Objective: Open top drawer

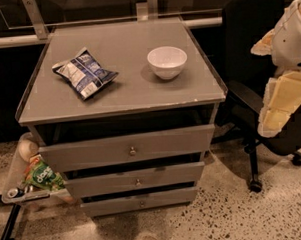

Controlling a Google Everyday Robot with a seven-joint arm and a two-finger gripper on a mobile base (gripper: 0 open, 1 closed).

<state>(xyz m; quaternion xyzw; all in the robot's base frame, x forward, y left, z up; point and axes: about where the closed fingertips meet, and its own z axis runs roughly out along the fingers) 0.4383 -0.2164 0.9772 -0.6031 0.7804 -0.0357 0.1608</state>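
Nearest you lay the speckled floor point(234, 213). Just above it sat the lowest drawer point(114, 204), and over that the middle drawer point(103, 184), both short grey fronts.

The top drawer point(92, 153) sat directly above them, right under the table's surface. It was the tallest and widest of the three fronts, with its small round knob point(132, 151) at mid-front. A dark gap ran between this front and the table edge above it. You could not have told from here whether the drawer was fully closed or slightly out.

To the left of the drawers, low down, a green snack packet point(43, 177) rested in a clear plastic bin.

At the right edge of your view hung the claw point(280, 106), cream and white, in front of the black office chair point(247, 32). It was well apart from the top drawer and touched nothing on the table. You could not have told whether it was apart or together.

Farther back, the grey table point(54, 103) carried a blue and white chip bag point(84, 72) lying flat on the left. A white bowl point(167, 61) stood upright on the right, well apart from the bag. Behind the table ran a pale metal rail point(7, 41) against dark panels.
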